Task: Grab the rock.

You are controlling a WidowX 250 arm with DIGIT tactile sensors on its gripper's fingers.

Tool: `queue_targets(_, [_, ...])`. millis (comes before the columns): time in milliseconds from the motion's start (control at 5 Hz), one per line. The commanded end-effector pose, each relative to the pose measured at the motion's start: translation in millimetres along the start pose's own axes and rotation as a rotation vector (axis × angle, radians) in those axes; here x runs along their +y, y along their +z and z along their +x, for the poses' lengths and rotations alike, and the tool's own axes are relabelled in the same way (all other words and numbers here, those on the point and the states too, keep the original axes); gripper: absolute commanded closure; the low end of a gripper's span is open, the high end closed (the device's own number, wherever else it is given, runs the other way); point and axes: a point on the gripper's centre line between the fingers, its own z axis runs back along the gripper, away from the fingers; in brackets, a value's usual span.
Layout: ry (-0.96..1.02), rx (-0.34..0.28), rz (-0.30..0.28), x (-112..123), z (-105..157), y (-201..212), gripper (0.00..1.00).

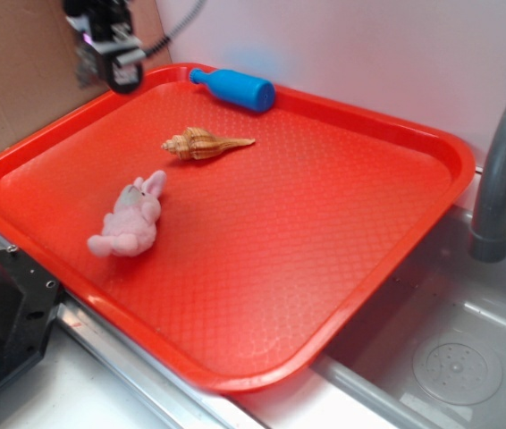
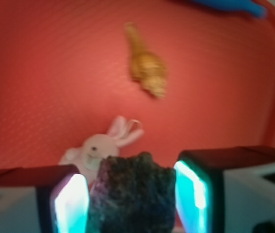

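Rock (image 2: 132, 194) clamped between closed fingers (image 2: 70, 204), bottom center; bunny (image 2: 98, 148), seashell (image 2: 147, 68) above on red tray (image 2: 40, 73).

The rock (image 2: 133, 194), a dark, rough, angular lump with rusty flecks, sat between the gripper's (image 2: 132, 199) fingers, above the tray.

The robot's claw (image 2: 132, 194) has black, boxy fingers (image 2: 203, 191) with shiny blue-green pads, white parts, and a black cable behind.
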Motion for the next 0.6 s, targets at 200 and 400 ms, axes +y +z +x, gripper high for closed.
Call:
queue_targets(200, [0.020, -0.109, 0.100, -16, 3, 37, 1.00])
queue_targets(400, [0.016, -0.087, 0.105, -23, 9, 37, 1.00])
